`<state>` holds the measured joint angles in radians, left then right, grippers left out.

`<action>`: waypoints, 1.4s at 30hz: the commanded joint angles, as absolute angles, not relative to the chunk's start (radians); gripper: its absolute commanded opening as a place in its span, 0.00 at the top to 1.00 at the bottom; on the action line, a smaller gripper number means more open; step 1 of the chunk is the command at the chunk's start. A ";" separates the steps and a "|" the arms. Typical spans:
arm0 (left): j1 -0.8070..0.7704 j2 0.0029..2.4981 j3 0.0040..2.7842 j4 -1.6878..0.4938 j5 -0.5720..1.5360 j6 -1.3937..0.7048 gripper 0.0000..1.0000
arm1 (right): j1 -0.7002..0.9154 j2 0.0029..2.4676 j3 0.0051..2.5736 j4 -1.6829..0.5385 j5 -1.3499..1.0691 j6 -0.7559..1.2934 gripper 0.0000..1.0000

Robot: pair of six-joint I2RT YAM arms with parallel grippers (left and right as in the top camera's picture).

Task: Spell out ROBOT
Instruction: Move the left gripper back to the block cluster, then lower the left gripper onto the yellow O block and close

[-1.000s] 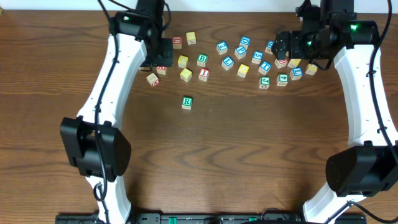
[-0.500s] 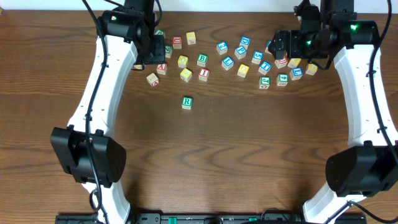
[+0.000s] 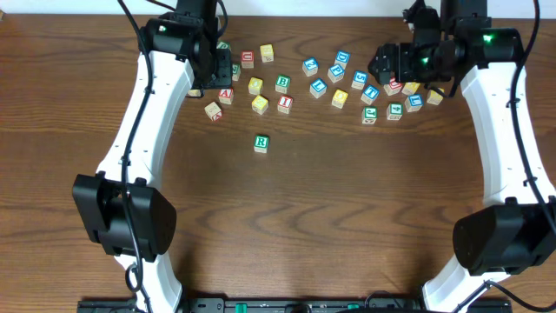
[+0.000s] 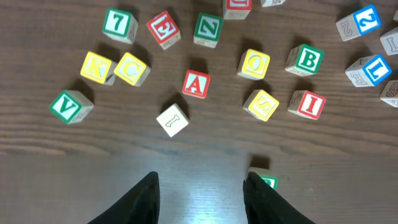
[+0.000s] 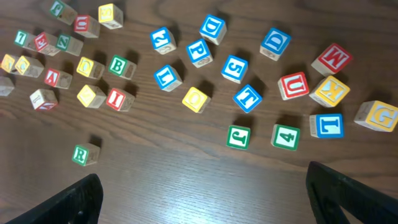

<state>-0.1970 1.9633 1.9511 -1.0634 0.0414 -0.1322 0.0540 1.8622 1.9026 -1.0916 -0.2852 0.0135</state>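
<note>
The green R cube (image 3: 261, 143) stands alone in front of the cluster; it also shows in the right wrist view (image 5: 85, 154) and peeks out by my left fingertip (image 4: 269, 181). The green B cube (image 3: 282, 83) (image 4: 305, 59) sits beside a yellow O cube (image 3: 255, 85) (image 4: 254, 63). A second yellow O-like cube (image 3: 340, 98) (image 5: 196, 99) lies near a blue cube that reads like T (image 3: 371, 92) (image 5: 247, 98). My left gripper (image 3: 217, 69) (image 4: 202, 193) is open and empty above the left cubes. My right gripper (image 3: 387, 63) (image 5: 211, 199) is wide open and empty above the right cubes.
Other cubes lie scattered along the back: red A (image 4: 196, 83), red I (image 4: 306, 104), yellow Z-like (image 4: 261, 104), green J (image 5: 238, 136), green 4 (image 5: 285, 136), red U (image 5: 293, 86) and several blue ones. Bare wood (image 3: 330, 200) spreads in front of the R cube.
My left arm swung a little left and back, then held. My right gripper shifted slightly left over the right cluster. No cube has moved.
</note>
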 commanded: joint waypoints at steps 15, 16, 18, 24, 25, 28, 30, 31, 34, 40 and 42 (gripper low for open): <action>-0.200 1.995 1.941 -1.028 0.027 -0.076 0.57 | 0.095 1.859 1.921 -1.090 -0.299 0.017 0.01; -0.204 1.997 1.941 -1.026 0.033 -0.080 0.57 | 0.096 1.859 1.921 -1.088 -0.299 0.029 0.01; -0.213 2.005 1.941 -1.019 0.057 -0.084 0.57 | 0.100 1.859 1.921 -1.086 -0.298 0.048 0.01; -0.253 2.038 1.941 -0.984 0.071 -0.109 0.57 | 0.106 1.859 1.921 -1.085 -0.265 0.070 0.01; -0.260 2.039 1.941 -0.977 0.071 -0.114 0.57 | 0.106 1.859 1.921 -1.085 -0.245 0.087 0.01; -0.285 2.041 1.941 -0.957 0.071 -0.114 0.57 | 0.105 1.859 1.921 -1.085 -0.153 0.160 0.01; -0.302 2.041 1.941 -0.947 0.070 -0.113 0.57 | 0.104 1.859 1.921 -1.085 -0.126 0.183 0.01; -0.311 2.041 1.941 -0.944 0.070 -0.113 0.57 | 0.103 1.859 1.921 -1.085 -0.124 0.186 0.01; -0.327 2.044 1.941 -0.935 0.070 -0.113 0.55 | 0.102 1.859 1.921 -1.085 -0.121 0.186 0.01; -0.337 2.067 1.941 -0.910 0.070 -0.138 0.57 | 0.099 1.859 1.921 -1.089 -0.102 0.186 0.01; -0.338 2.071 1.941 -0.907 0.070 -0.148 0.57 | 0.099 1.859 1.920 -1.089 -0.102 0.186 0.01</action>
<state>-0.3397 2.0441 1.9507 -0.9108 0.0719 -0.1177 0.0998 1.8622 1.9026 -1.0874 -0.1257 0.1719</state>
